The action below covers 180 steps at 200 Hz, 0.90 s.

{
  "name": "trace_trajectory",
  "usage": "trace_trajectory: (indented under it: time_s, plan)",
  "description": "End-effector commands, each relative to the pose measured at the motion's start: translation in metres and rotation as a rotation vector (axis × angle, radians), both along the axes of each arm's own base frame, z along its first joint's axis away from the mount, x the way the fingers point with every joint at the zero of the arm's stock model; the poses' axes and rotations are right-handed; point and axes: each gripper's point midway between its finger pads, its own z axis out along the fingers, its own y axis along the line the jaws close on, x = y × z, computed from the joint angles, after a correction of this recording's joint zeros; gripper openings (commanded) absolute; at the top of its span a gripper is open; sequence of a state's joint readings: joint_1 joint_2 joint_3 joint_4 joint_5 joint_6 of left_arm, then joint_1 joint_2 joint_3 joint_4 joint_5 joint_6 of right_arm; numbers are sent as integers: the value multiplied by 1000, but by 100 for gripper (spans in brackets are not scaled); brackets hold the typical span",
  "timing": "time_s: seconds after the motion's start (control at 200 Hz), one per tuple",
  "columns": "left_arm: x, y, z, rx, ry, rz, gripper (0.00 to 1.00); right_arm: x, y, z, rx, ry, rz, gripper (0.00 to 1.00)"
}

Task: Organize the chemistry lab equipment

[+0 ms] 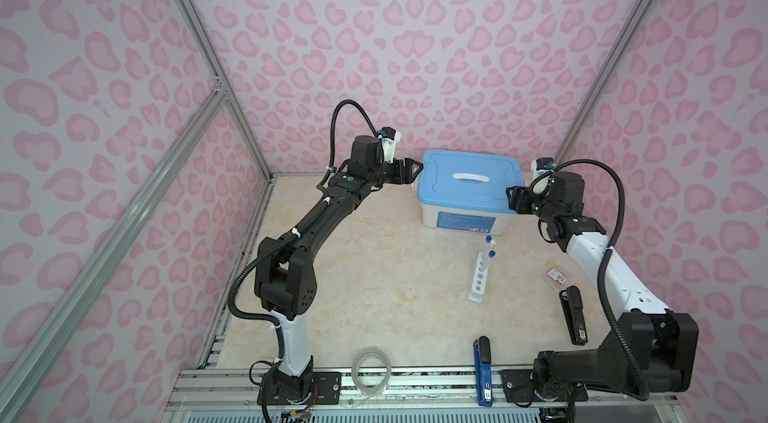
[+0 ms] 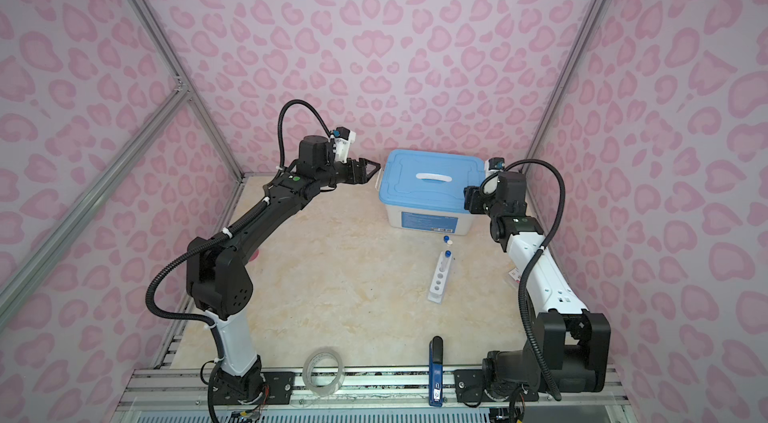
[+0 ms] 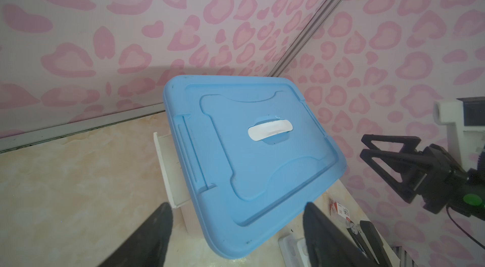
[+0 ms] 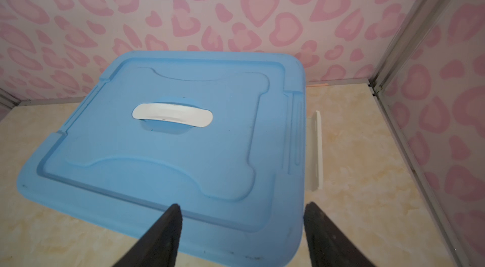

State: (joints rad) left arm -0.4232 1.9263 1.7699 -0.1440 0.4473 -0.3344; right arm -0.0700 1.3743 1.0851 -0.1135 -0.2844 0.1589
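The white five-hole rack (image 1: 478, 280) (image 2: 438, 281) lies on the table in front of the box. One clear test tube with a blue cap (image 1: 491, 257) stands in its far end. A small blue-capped white item (image 1: 489, 239) sits just beyond it. My left gripper (image 1: 417, 172) (image 3: 237, 204) hovers open at the left end of the blue-lidded box (image 1: 471, 182). My right gripper (image 1: 511, 200) (image 4: 242, 204) hovers open at the box's right front corner. Neither holds anything. The other lab items are in view.
The box lid (image 3: 249, 160) (image 4: 170, 147) is on, and white side latches (image 3: 168, 168) (image 4: 316, 150) stick out at both ends. A small red-and-white packet (image 1: 555, 276), a black stapler (image 1: 573, 319), a blue stapler (image 1: 483, 371) and a clear tape roll (image 1: 372, 373) lie nearer the front.
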Motion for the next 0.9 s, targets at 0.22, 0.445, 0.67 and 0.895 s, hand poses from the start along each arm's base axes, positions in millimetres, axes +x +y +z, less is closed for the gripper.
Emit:
trace_trajectory:
  time_s: [0.22,0.445,0.67,0.895]
  plan:
    - [-10,-33,15,40,-95,-65,80,17,-13,-10,305,-51,15,76]
    - [-16,-58,-4,79,-95,-93,80,23,-24,-15,434,-89,53,85]
    - [-13,-79,-34,147,-62,-94,79,26,-27,-25,437,-99,38,87]
    - [-13,-93,-54,217,-48,-104,79,31,-32,-37,465,-108,27,87]
